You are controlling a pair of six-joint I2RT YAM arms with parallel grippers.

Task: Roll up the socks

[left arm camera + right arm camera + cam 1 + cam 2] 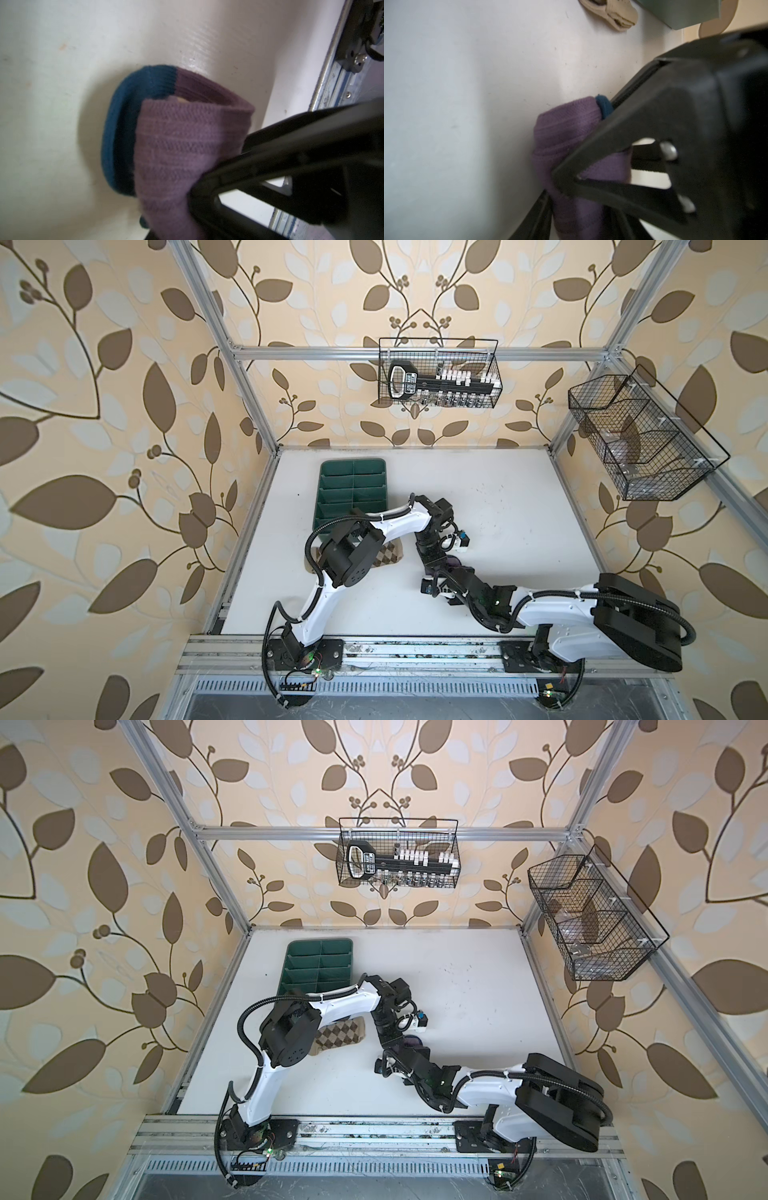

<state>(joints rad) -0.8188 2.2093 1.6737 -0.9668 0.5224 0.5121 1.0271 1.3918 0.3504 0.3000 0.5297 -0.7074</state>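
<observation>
Left gripper (178, 199): clamped on half-rolled purple sock (182, 141), near green tray (353, 463); right gripper (550, 190) astride it, grip cannot be told; step: rolling; next likely needs navy toe (116, 135) wound in.

In both top views the purple sock (454, 562) is almost all hidden under the left arm (399, 522) and the right arm (552, 608) near the middle, the left arm also covers part of the tan sock (386, 552) and the near edge of the green tray (353, 463), and the things in the far basket (438, 339) are too small to tell.
</observation>
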